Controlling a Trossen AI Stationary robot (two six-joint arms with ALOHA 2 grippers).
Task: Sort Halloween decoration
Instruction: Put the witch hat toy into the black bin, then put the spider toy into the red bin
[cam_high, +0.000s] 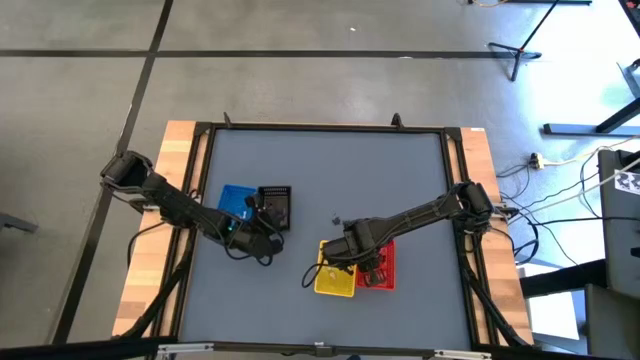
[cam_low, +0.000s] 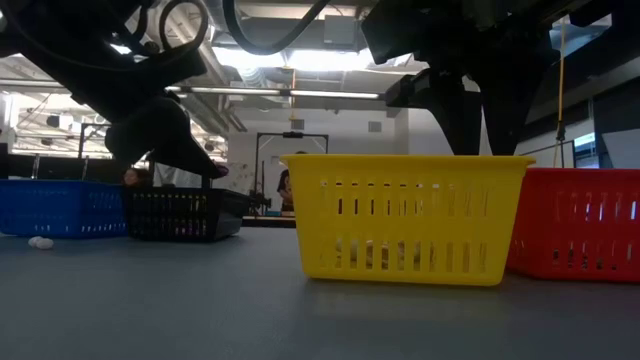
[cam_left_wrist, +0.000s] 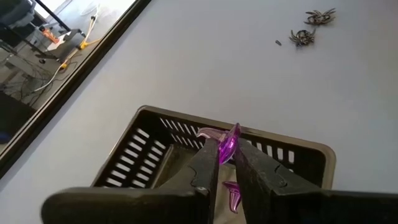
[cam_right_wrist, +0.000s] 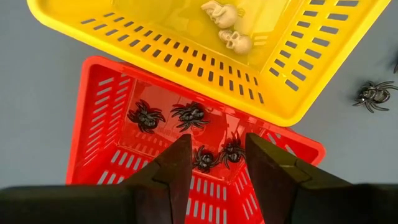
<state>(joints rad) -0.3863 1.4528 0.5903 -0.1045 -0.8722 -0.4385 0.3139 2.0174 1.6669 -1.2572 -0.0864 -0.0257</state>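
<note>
One purple trinket (cam_left_wrist: 226, 147) pinched in my left jaws (cam_left_wrist: 225, 180), over black basket (cam_left_wrist: 311, 157) at 9 o'clock | release gently, centred | right jaws (cam_right_wrist: 217, 163) parted, empty, above red basket (cam_right_wrist: 93, 134).

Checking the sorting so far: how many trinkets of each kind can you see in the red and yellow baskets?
Black spiders in the red basket: 4
Pale skulls in the yellow basket: 2
Total visible: 6
</note>
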